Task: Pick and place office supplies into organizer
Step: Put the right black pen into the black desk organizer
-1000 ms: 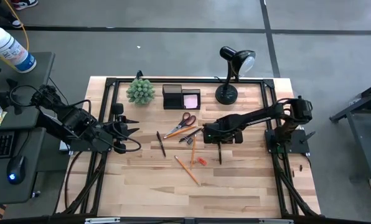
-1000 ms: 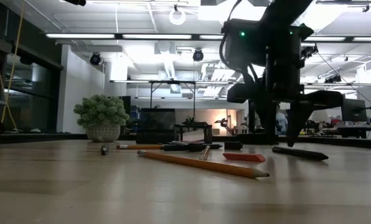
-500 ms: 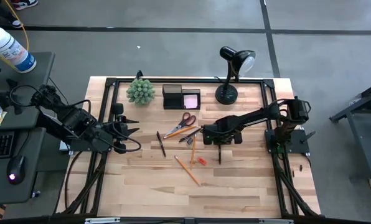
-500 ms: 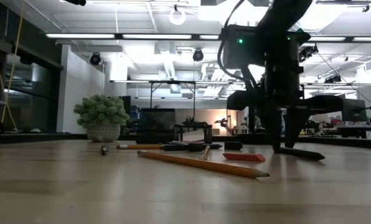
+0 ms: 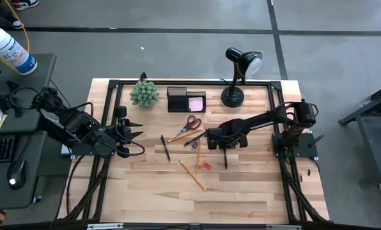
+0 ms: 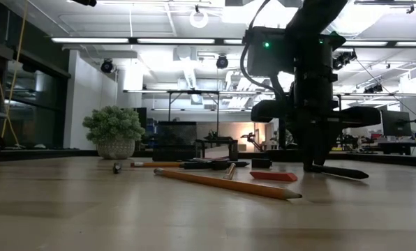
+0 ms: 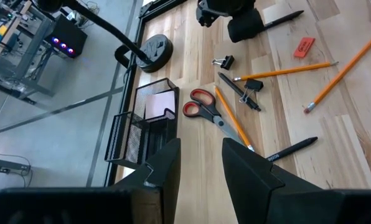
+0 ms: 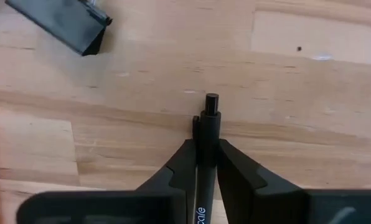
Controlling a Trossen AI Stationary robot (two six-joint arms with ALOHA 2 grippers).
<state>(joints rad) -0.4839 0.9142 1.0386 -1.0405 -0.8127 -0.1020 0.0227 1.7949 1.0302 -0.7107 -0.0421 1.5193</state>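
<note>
Nearly all the supplies lie loose on the table (image 5: pixel 241 191) in front of the organizer (image 5: pixel 185 100), only its pink pad (image 5: pixel 196 101) stowed, while the right tool (image 8: pixel 206 163) pinches a dark pen (image 8: pixel 206 134) there and the left tool (image 7: pixel 200 163) waits part-open, well aside.

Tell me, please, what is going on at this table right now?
The right claw is down on the wooden table, its fingers closed around a dark pen that lies flat there. The left claw waits at the table's left side. Scissors, pencils and a red eraser lie loose; the organizer holds a pink pad.
</note>
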